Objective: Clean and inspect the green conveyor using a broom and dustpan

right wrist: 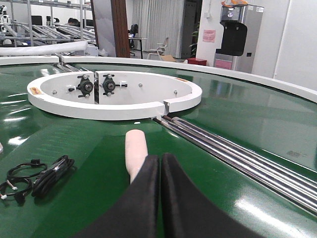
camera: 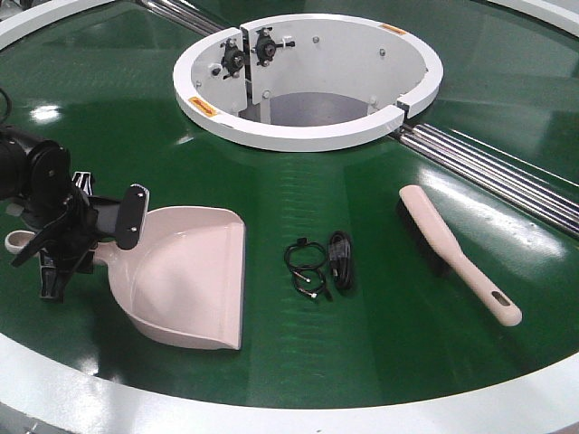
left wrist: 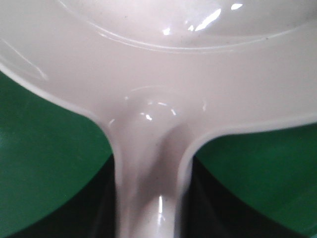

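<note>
1. Your work surface is the green conveyor [camera: 380,316], a glossy ring around a white hub [camera: 298,137]; from the right wrist camera a workshop room shows beyond the hub
2. Nearer you than the hub and off to its left, the dustpan [camera: 194,271] lies flat on the belt, handle pointing left
3. Your left gripper [camera: 95,240] sits at that handle with a jaw on either side; the left wrist camera shows the handle running between dark shapes, but you cannot tell whether it is clamped
4. Nearer than the hub and to its right, the broom [camera: 452,249] lies alone on the belt, handle towards you
5. Your right gripper [right wrist: 159,168] has its fingers pressed together with nothing visible between them; the broom's tip shows just past them, towards the hub
6. Straight in front of the hub, between dustpan and broom, lie black cables [camera: 321,267]
</note>
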